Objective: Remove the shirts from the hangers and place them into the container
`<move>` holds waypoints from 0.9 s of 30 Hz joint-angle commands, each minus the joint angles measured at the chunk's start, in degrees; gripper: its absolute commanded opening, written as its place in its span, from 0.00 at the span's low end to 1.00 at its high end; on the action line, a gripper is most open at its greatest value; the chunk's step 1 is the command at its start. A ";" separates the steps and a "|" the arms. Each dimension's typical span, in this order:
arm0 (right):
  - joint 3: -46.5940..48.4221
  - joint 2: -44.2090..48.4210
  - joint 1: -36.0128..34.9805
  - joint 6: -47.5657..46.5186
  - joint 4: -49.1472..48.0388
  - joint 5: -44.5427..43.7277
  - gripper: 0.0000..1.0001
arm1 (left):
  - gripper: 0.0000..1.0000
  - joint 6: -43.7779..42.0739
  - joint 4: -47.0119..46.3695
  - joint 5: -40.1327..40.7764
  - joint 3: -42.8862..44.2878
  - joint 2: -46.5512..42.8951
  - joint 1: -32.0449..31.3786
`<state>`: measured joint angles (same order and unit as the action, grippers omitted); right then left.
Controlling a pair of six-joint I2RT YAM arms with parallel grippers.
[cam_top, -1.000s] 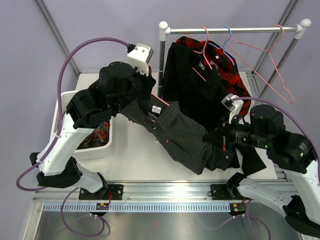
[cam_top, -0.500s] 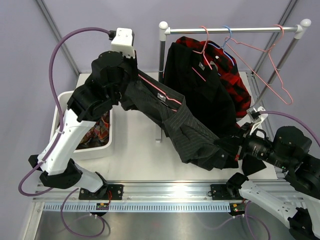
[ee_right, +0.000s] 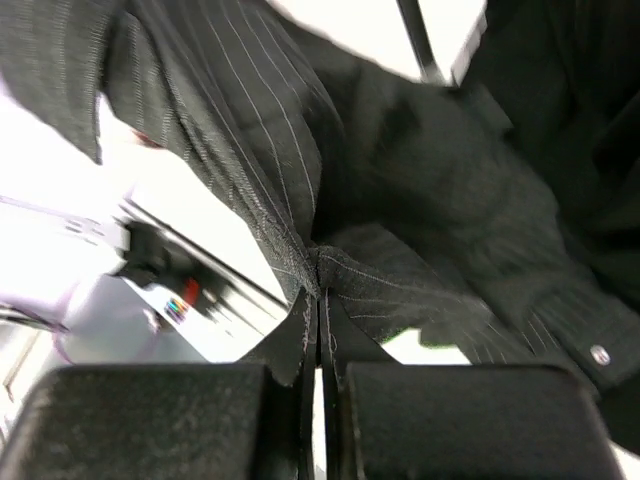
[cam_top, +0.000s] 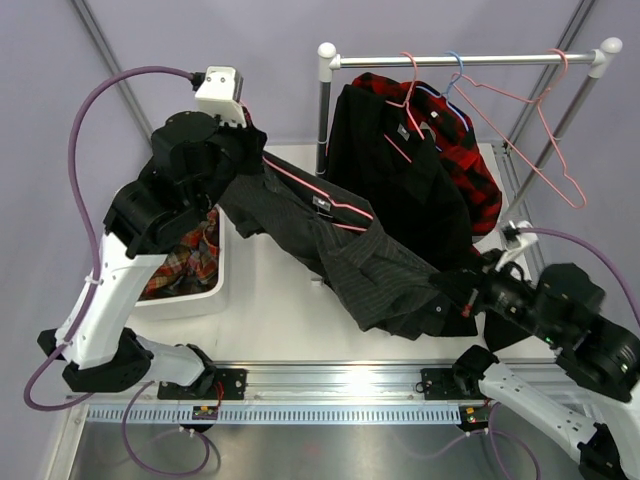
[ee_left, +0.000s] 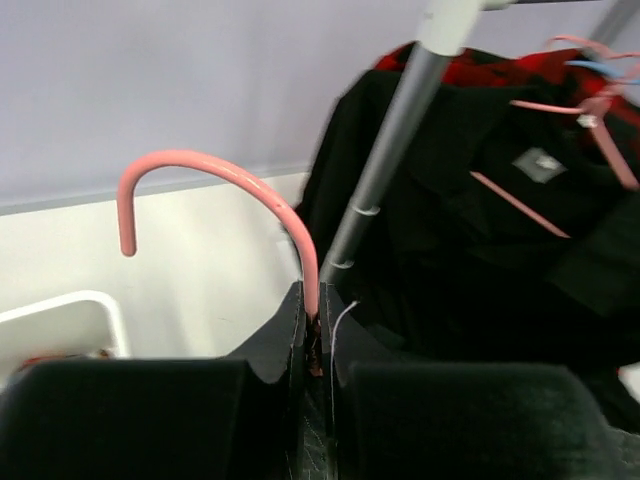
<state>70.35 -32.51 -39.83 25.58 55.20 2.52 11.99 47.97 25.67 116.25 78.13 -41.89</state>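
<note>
A charcoal pinstriped shirt (cam_top: 350,250) hangs stretched between my two grippers above the table, still on a pink hanger (cam_top: 320,190). My left gripper (cam_top: 250,150) is shut on the neck of that hanger (ee_left: 220,170), just below its hook, to the right of the container's far end. My right gripper (cam_top: 455,292) is shut on a fold of the pinstriped shirt (ee_right: 250,130) at its lower end. The white container (cam_top: 215,290) stands at the left with a plaid shirt (cam_top: 175,265) inside. A black shirt (cam_top: 400,170) and a red-and-black check shirt (cam_top: 475,160) hang on hangers on the rail.
The metal rail (cam_top: 470,60) crosses the back on two posts; its left post (ee_left: 390,150) stands close to the right of my left gripper. An empty pink hanger (cam_top: 545,150) and a blue hanger (cam_top: 452,75) hang on it. The arm mounting track runs along the near table edge.
My left gripper has carried the hanger up and to the left. My right gripper has pulled the shirt's lower end slightly to the right.
</note>
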 commanded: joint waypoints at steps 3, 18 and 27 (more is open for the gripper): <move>-6.44 -2.81 -0.33 0.35 3.35 4.66 0.00 | 0.00 3.56 -4.02 -2.37 0.30 -7.37 2.43; 38.97 -32.32 -0.24 -10.38 6.59 14.76 0.79 | 0.00 5.68 -2.27 -7.57 -7.88 -5.01 -1.26; 47.69 -43.95 -13.68 -12.75 10.89 6.90 0.66 | 0.00 4.01 2.92 -4.14 -1.12 0.62 -4.43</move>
<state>118.34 -73.25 -50.26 15.09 62.39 12.62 17.52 50.63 19.35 110.96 78.50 -45.89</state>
